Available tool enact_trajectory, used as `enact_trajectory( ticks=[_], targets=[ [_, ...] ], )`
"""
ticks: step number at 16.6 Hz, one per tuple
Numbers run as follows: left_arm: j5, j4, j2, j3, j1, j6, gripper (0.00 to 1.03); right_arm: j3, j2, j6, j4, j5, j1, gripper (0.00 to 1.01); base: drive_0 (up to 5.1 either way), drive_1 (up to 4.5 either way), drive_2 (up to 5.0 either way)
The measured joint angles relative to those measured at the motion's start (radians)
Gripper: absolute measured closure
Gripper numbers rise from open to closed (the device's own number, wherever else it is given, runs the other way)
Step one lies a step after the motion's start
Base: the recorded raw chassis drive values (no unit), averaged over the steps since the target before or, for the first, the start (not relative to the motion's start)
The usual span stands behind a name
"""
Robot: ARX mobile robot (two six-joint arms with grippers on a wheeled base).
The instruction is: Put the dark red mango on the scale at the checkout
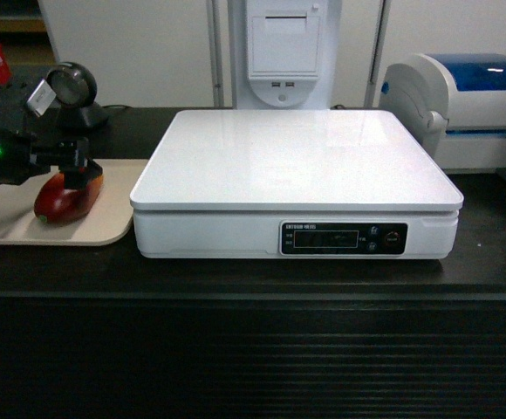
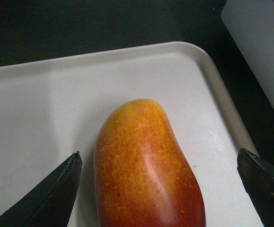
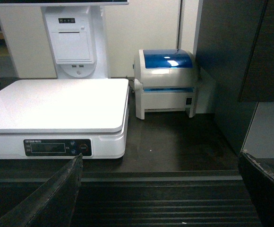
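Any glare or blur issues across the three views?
Head view: soft glare patches on the scale top, ribbed checkout front very dark, left hand slightly blurred. Left wrist view: bright sheen streak on the dark red mango, hand fingertips dark but sharp. Right wrist view: glare on the printer lid, foreground dim.

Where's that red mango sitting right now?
The dark red mango lies on the beige tray at the far left of the head view, just left of the white scale, with the left end effector open around it.
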Motion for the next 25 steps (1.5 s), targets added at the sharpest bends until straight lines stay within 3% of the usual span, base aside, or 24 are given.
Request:
enact_trajectory(
  ticks=[11,15,19,22,25],
  targets=[
    [-0.045,-0.076,0.121,0.099,0.008,0.054,0.05,0.000,0.000,0.000,0.000,0.000,0.000,0.03,0.0,0.00,0.0],
    [-0.047,-0.035,0.105,0.047,0.007,0.068,0.41,0.000,0.000,0.000,0.000,0.000,0.000,0.03,0.0,0.00,0.0],
    [-0.050,0.005,0.001,-0.079,0.007,0.067,0.43,0.000,0.000,0.000,0.000,0.000,0.000,0.03,0.0,0.00,0.0],
    [-0.066,0.057,-0.174,-0.205,-0.011,0.031,0.43,0.000,0.000,0.000,0.000,0.000,0.000,0.03,0.0,0.00,0.0],
    [-0.061,0.105,-0.380,-0.291,-0.101,-0.061,0.43,0.000,0.000,0.000,0.000,0.000,0.000,0.03,0.0,0.00,0.0]
  ],
)
